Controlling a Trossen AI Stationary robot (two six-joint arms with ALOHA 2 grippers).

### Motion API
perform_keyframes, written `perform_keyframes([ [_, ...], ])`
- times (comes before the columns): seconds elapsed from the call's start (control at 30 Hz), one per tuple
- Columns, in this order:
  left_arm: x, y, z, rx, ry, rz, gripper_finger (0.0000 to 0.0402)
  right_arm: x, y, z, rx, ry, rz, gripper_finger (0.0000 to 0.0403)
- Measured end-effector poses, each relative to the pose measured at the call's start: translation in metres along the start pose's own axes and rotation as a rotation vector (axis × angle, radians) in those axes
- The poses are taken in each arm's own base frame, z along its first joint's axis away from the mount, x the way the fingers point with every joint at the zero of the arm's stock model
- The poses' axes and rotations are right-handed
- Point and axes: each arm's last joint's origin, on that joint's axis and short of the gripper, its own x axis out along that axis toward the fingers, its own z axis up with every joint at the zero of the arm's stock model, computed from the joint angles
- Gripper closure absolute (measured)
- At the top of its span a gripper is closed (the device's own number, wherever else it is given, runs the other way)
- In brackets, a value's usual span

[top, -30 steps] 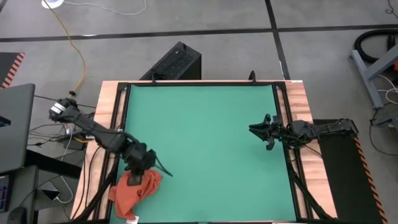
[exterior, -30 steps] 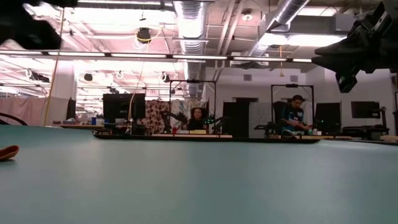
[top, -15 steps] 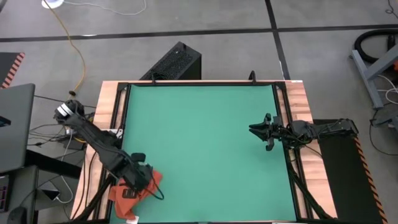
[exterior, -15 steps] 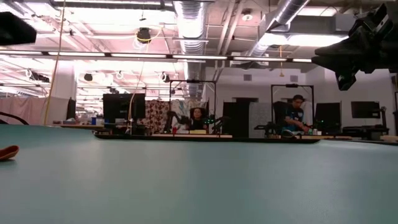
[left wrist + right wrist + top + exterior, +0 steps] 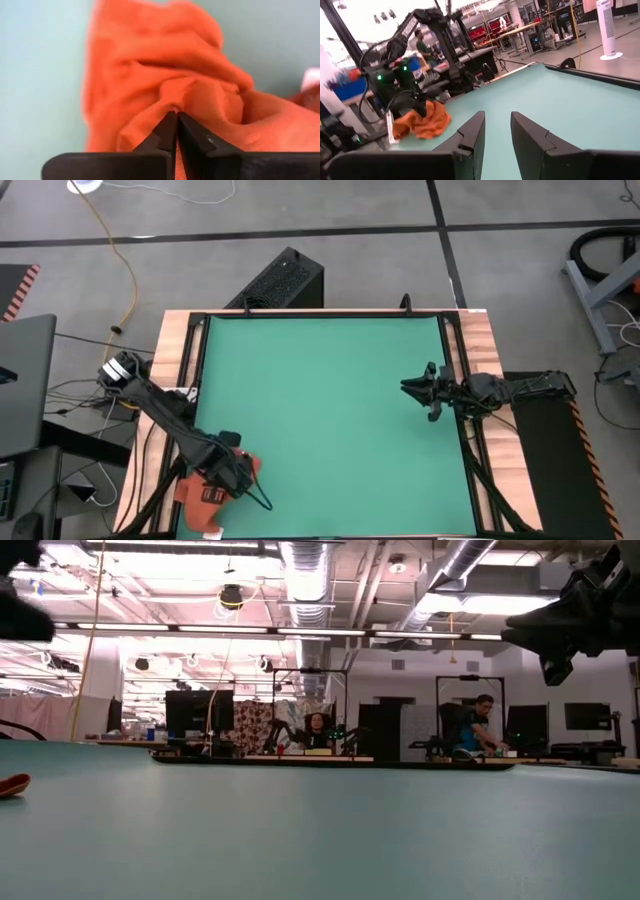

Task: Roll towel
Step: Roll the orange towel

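The floor (image 5: pixel 330 210) is grey. A yellow cable (image 5: pixel 118 255) lies on it. Long lights (image 5: pixel 190 628) shine on the ceiling, above desks (image 5: pixel 300 756).

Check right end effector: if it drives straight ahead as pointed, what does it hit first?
Probably nothing near: the right end effector, open, points across bare green mat. The towel and left arm sit off to one side of that line; depth unclear.

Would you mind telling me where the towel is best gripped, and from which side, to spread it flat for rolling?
The towel lies crumpled at the green mat's near-left corner. The left end effector is shut on a raised central fold. A loose outer edge, perhaps by the white tag, approached from above, would probably spread it better. The right end effector waits open.
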Motion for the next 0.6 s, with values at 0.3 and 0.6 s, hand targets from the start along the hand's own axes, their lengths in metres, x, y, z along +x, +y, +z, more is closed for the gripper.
perform_keyframes([
  [0.3, -0.088, 0.02, 0.049, 0.155, -0.345, 0.421, 0.0401, -0.001, 0.005, 0.012, 0.018, -0.121, 0.044, 0.0287],
  [0.6, -0.193, 0.061, 0.101, 0.288, -0.757, 0.718, 0.0401, 0.007, 0.008, 0.012, -0.015, -0.118, 0.041, 0.0287],
])
